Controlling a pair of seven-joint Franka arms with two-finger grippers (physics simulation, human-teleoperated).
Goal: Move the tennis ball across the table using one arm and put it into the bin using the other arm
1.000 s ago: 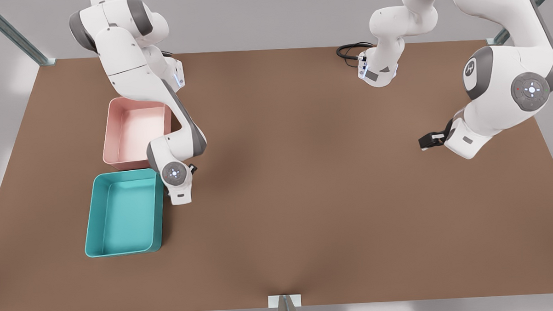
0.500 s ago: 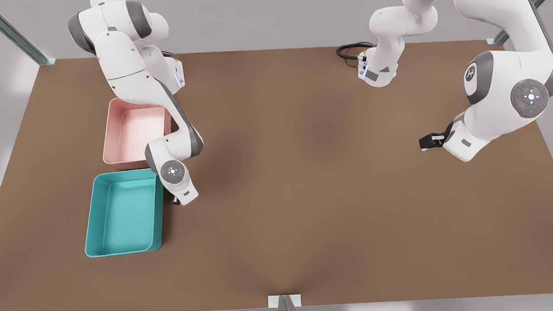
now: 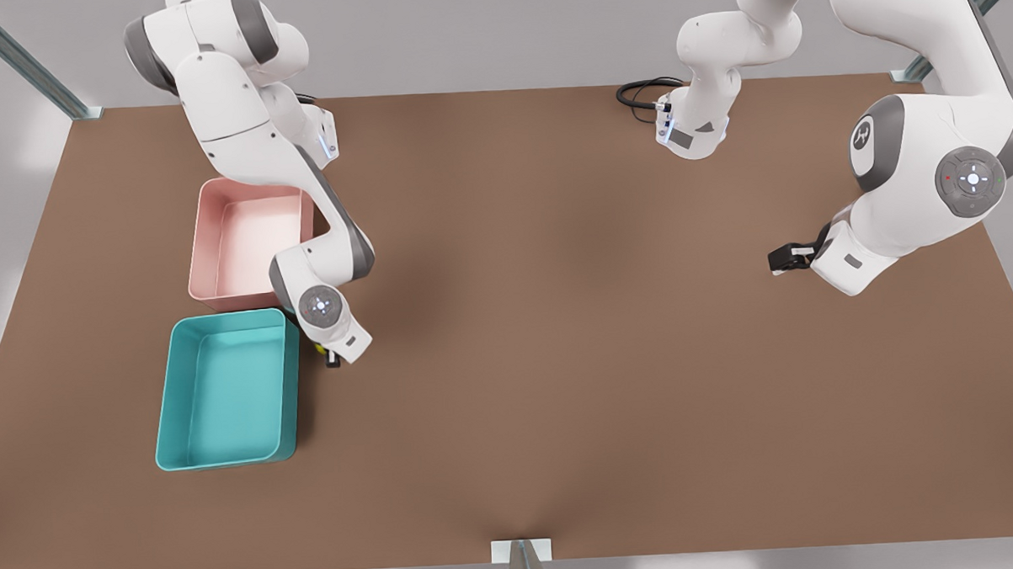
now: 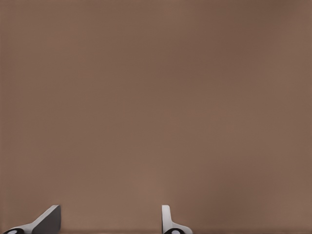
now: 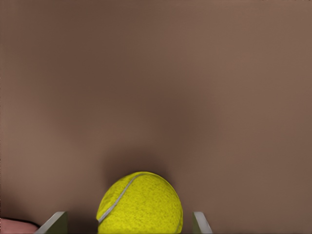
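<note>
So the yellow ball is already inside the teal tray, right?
No: the tennis ball lies on the table beside the bin, between the open fingers of the right end effector, as the right wrist view shows. The left end effector waits, open, far across the table.

The right gripper (image 3: 327,356) hangs low at the front view's left, wrist bent downward, its fingers (image 5: 57,222) spread wide. The left gripper (image 3: 777,261) (fingers (image 4: 48,220) parted too) waits at the front view's right, its elbow raised.

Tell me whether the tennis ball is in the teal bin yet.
Not yet. The tennis ball sits between the right end effector's open fingers, over the table, beside the bin.
</note>
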